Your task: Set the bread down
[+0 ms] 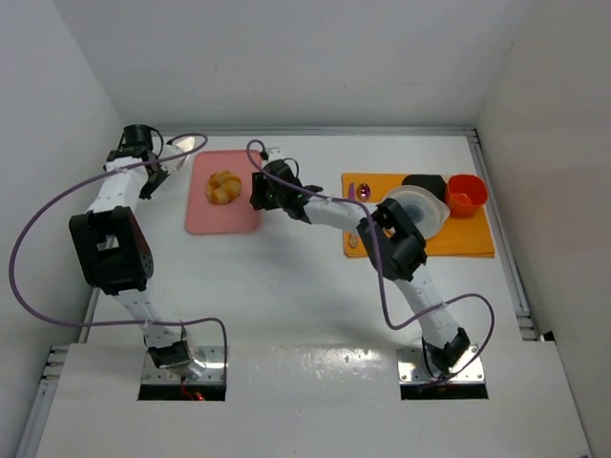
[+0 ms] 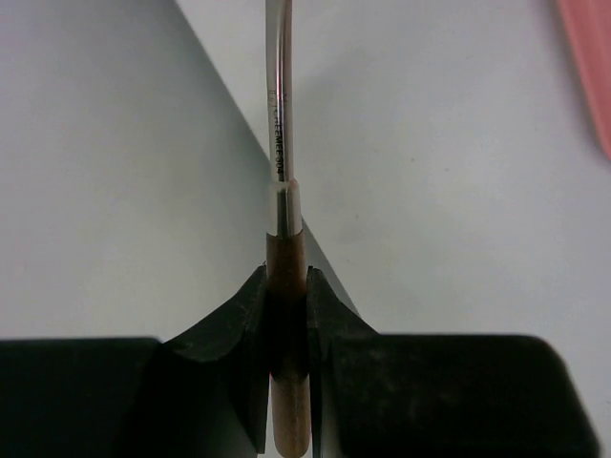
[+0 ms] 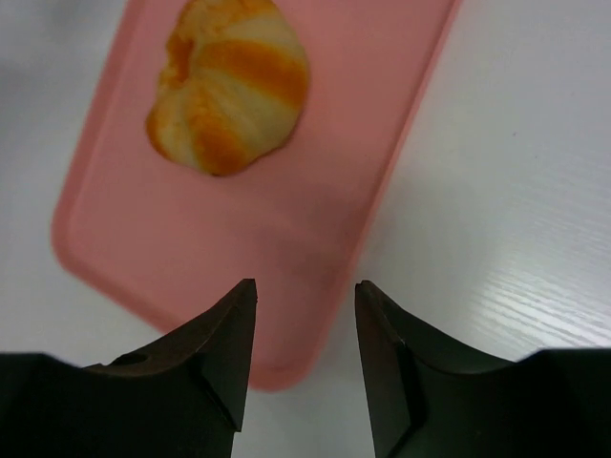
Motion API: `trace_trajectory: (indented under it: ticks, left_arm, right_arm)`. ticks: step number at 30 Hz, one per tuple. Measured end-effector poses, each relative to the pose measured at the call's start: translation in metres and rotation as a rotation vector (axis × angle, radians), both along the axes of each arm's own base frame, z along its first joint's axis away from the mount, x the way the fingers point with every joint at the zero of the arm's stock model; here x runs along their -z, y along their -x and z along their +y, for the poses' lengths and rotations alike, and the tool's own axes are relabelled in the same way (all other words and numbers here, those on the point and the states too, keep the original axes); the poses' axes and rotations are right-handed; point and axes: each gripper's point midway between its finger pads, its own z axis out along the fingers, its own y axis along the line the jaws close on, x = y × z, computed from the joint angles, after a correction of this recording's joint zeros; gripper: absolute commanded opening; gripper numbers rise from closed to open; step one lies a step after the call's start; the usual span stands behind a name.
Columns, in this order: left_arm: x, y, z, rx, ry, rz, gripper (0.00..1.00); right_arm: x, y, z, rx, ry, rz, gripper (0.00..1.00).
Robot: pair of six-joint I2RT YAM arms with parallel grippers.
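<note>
The bread (image 1: 222,187) lies on a pink board (image 1: 239,221) in the upper left-centre of the top view. It sits towards the board's upper end, with bare pink surface on every side and the widest stretch below it. It is a rounded, knotted bun, slightly glossy, swirled in pale cream and orange-tan. The board is a smooth matte rectangle with rounded corners and a low raised rim.

The right gripper (image 3: 305,286) sits at the board's right long edge. In the right wrist view its black, wedge-shaped jaws stand apart with nothing between them. Their tips hang over a rounded corner of the board at the bottom of the frame. The bun is well beyond them at the upper left, untouched.

The left gripper (image 2: 286,277) is at the upper left of the top view, close to the white side wall (image 1: 57,95) and just off the board's upper left corner. Its jaws are clamped on the brown wooden handle of a utensil (image 2: 279,114). The utensil's thin polished metal shaft runs straight up the frame.

Bare white table (image 1: 286,286), faintly wood-grained, spreads across the middle between the two arms. At the right, an orange mat (image 1: 473,239) carries an orange cup (image 1: 466,194), a black container (image 1: 425,181) and a clear lid (image 1: 428,208), with the right arm crossing its left part.
</note>
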Motion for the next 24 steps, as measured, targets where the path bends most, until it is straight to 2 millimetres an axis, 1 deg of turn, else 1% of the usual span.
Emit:
trace_trajectory:
  ticks: [1, 2, 4, 6, 7, 9, 12, 14, 15, 17, 21, 24]
  left_arm:
    - [0.005, -0.002, -0.004, 0.021, -0.004, 0.017, 0.0]
    - [0.008, -0.005, -0.006, 0.039, -0.009, 0.027, 0.0]
    - [0.014, -0.007, -0.008, 0.056, -0.02, 0.046, 0.0]
    - [0.017, -0.009, -0.01, 0.073, -0.037, 0.065, 0.0]
    - [0.019, -0.009, -0.01, 0.078, -0.052, 0.076, 0.0]
    - [0.02, -0.012, -0.013, 0.094, -0.084, 0.094, 0.0]
    - [0.028, -0.017, -0.021, 0.126, -0.131, 0.134, 0.0]
    - [0.035, -0.021, -0.023, 0.138, -0.158, 0.164, 0.0]
    - [0.038, -0.023, -0.024, 0.142, -0.171, 0.175, 0.0]
    - [0.043, -0.025, -0.02, 0.135, -0.205, 0.201, 0.0]
    - [0.042, -0.023, -0.012, 0.105, -0.283, 0.23, 0.0]
    - [0.033, -0.027, -0.01, 0.098, -0.348, 0.223, 0.0]
  right_arm:
    - [0.012, -0.002, 0.003, 0.016, 0.014, 0.008, 0.47]
    - [0.024, -0.002, 0.005, 0.029, 0.031, 0.018, 0.44]
    - [0.044, -0.002, 0.004, 0.055, 0.07, 0.039, 0.44]
    - [0.058, -0.005, 0.003, 0.083, 0.1, 0.053, 0.42]
    - [0.062, -0.007, 0.003, 0.097, 0.104, 0.054, 0.41]
    - [0.06, -0.011, 0.002, 0.121, 0.107, 0.048, 0.4]
    - [0.06, -0.014, 0.002, 0.152, 0.105, 0.053, 0.38]
    - [0.062, -0.016, 0.002, 0.163, 0.102, 0.055, 0.33]
    - [0.062, -0.017, 0.003, 0.168, 0.099, 0.052, 0.27]
    - [0.063, -0.018, 0.005, 0.171, 0.099, 0.052, 0.21]
    - [0.064, -0.018, 0.006, 0.186, 0.096, 0.05, 0.12]
    - [0.065, -0.017, 0.007, 0.196, 0.089, 0.055, 0.09]
